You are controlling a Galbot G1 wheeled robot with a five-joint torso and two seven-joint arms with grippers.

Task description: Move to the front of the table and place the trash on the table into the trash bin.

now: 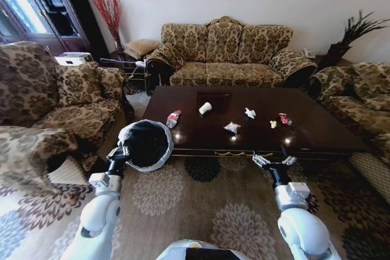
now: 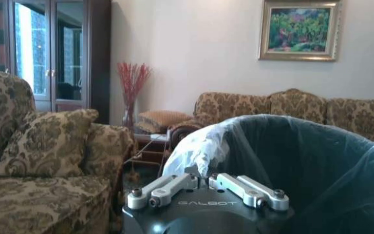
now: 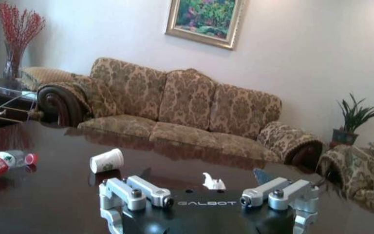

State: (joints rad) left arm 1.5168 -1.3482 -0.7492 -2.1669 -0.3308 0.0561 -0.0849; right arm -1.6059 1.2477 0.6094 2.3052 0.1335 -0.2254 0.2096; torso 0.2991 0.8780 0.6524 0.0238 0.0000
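Trash [image 1: 232, 128] lay scattered on the table [image 1: 317, 132], light and crushable. Right gripper [image 1: 273, 161] hovered spread; left gripper [image 1: 119, 150] pinched the trash bin [image 1: 145, 144] rim

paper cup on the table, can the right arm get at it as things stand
Probably yes. The right gripper hangs open at the table front edge, and the paper cup lies on its side on open tabletop with nothing between them, though it sits far back and left, a long reach.

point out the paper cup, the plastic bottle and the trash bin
paper cup [image 1: 205, 108], head view, on its white side
plastic bottle [image 1: 173, 118], head view, on its red label
trash bin [image 1: 163, 156], head view, on its white rim
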